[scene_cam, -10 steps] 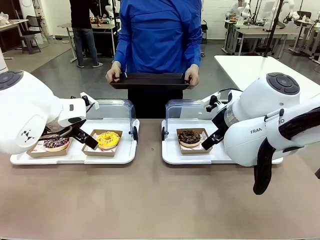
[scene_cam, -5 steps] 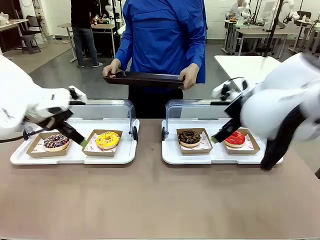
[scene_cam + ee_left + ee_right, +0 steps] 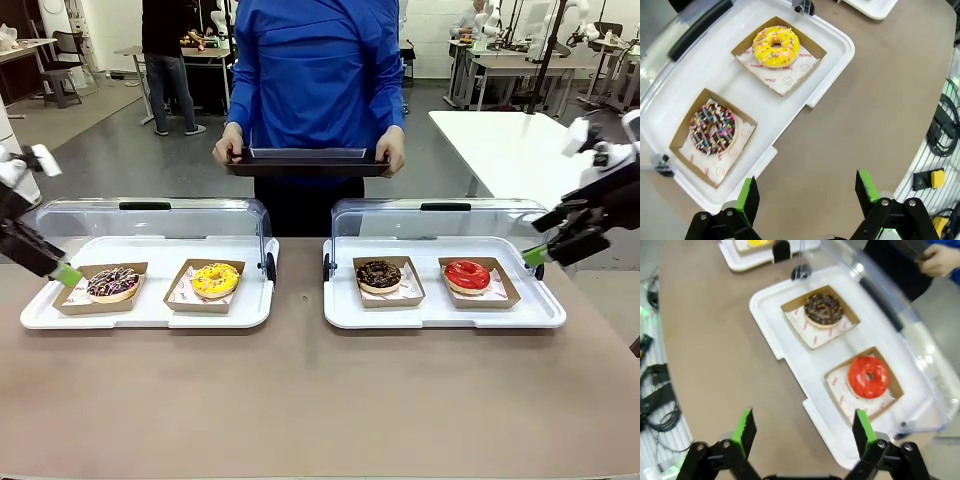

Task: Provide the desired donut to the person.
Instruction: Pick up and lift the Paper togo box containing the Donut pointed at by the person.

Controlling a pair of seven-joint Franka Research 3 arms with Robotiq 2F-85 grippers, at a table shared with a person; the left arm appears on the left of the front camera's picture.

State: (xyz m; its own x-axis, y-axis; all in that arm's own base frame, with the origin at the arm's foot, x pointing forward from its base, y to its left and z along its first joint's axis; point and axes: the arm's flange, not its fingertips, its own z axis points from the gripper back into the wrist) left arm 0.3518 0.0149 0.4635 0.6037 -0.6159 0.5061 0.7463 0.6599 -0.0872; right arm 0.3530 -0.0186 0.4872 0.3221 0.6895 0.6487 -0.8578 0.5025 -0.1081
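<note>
Brown table (image 3: pixel 300 400) fills the foreground, with a workshop floor and other benches beyond it. On it sit a left tray (image 3: pixel 150 316) and a right tray (image 3: pixel 440 318), both white, each with its clear lid (image 3: pixel 150 215) raised at the back. The left one holds a sprinkled donut (image 3: pixel 113 283) and a yellow donut (image 3: pixel 215 279); the right one holds a chocolate donut (image 3: pixel 379 274) and a red donut (image 3: pixel 467 274), each in its own card box. The person (image 3: pixel 318 70) stands at the far side holding a black tray (image 3: pixel 305 162) level by both ends, pointing at nothing. The left gripper (image 3: pixel 807 190) hangs off the left tray's outer end and the right gripper (image 3: pixel 804 427) off the right tray's, both with jaws spread wide and empty. This looks like the start: no donut is taken, and which one is wanted cannot be told. The next move calls for that choice, then the nearer arm reaching under the raised lid, pinching the box wall rather than the icing, and carrying it level across to the black tray.
</note>
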